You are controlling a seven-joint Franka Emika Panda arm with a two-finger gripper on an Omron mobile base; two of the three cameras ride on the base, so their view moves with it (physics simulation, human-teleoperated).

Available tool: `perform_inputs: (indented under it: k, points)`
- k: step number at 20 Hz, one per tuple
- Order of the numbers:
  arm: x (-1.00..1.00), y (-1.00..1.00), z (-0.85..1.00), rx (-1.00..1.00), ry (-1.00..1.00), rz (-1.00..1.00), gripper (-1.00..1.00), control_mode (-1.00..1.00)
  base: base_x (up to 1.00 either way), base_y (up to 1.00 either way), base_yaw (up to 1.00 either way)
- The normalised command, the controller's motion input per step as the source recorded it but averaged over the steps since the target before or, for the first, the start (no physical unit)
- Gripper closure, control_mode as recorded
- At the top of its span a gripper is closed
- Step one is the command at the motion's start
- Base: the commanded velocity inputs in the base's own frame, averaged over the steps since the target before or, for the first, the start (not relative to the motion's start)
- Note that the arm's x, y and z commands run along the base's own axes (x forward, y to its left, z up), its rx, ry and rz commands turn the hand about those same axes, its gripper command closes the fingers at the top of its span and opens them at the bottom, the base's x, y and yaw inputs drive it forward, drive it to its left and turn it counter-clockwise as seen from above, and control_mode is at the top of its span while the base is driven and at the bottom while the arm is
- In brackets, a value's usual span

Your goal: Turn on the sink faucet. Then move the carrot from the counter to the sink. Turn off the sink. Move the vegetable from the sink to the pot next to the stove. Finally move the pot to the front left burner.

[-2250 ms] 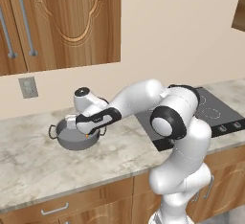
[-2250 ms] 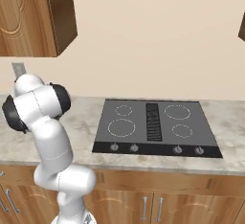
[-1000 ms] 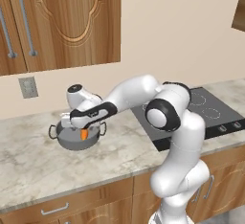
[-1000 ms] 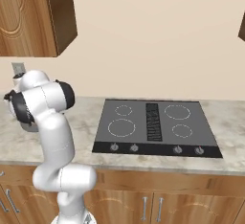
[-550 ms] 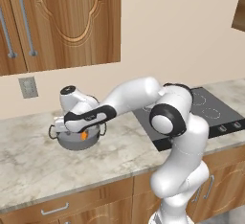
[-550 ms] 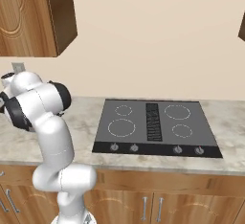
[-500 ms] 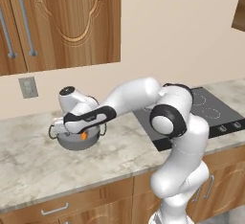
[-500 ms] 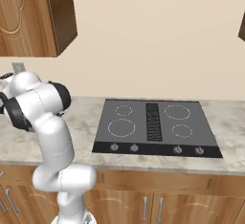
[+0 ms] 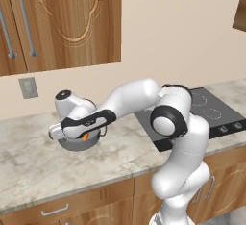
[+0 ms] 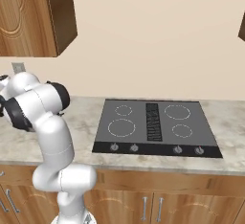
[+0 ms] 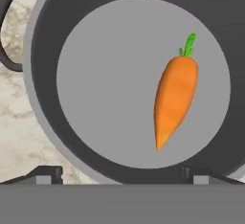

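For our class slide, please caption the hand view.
Carrot lying loose inside the grey pot, fingers open above it.

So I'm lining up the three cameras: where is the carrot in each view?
Left base view: the carrot is an orange sliver in the pot, left of centre, partly behind the hand.
Right base view: no carrot to point to; the cooktop fills the middle.
Hand view: right of centre, flat on the pot's floor, green top up.
Shared landmark: the counter.
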Motion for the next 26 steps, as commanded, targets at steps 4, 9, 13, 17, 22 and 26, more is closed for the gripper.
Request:
perform_inputs:
  k: [4, 9, 13, 17, 22, 26]
  points:
    - [0.0, 0.18, 0.0, -0.06, 0.01, 0.23, -1.0, -1.0, 0.0, 0.0, 0.0]
    - [0.02, 0.08, -0.06, -0.04, 0.03, 0.2, -1.0, -1.0, 0.0, 0.0, 0.0]
    - [0.15, 0.0, -0.24, 0.0, 0.08, 0.14, -1.0, -1.0, 0.0, 0.0, 0.0]
    - [0.16, 0.0, -0.26, 0.0, 0.09, 0.13, -1.0, -1.0, 0.0, 0.0, 0.0]
    - [0.19, 0.01, -0.26, 0.0, 0.07, 0.13, -1.0, -1.0, 0.0, 0.0, 0.0]
    - [0.2, 0.14, -0.31, -0.03, 0.02, 0.09, -1.0, -1.0, 0.0, 0.0, 0.0]
